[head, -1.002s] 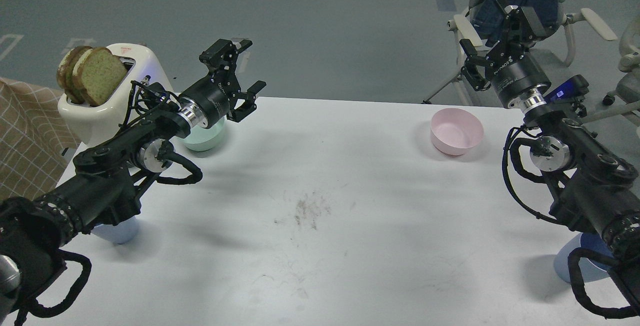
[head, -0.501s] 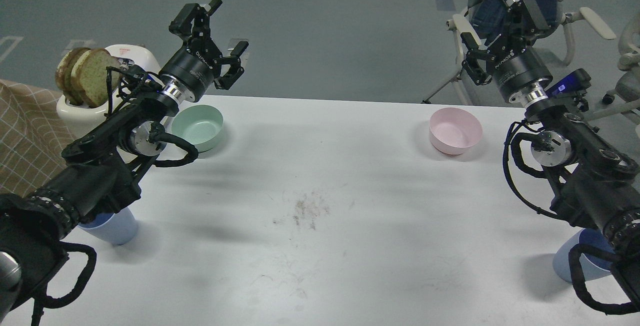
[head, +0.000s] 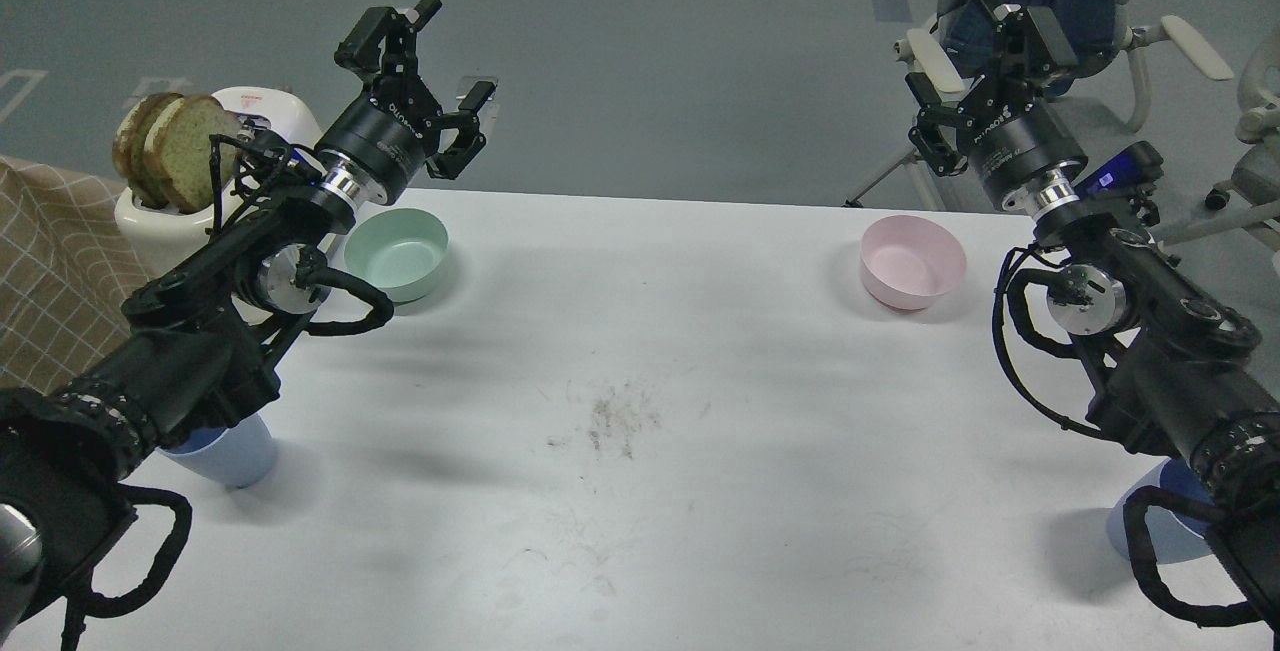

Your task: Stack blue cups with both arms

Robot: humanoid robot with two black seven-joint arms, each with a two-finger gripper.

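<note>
green bowl (head: 399, 253) far left | pink bowl (head: 912, 260) far right | toaster (head: 240, 146) holding bread (head: 170, 147)

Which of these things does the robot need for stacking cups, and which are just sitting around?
Needed: left blue cup; right blue cup; left end effector; right end effector.

Lying about: green bowl; pink bowl; toaster with bread.

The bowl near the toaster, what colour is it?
Pale green bowl, seen best in the head view.
</note>
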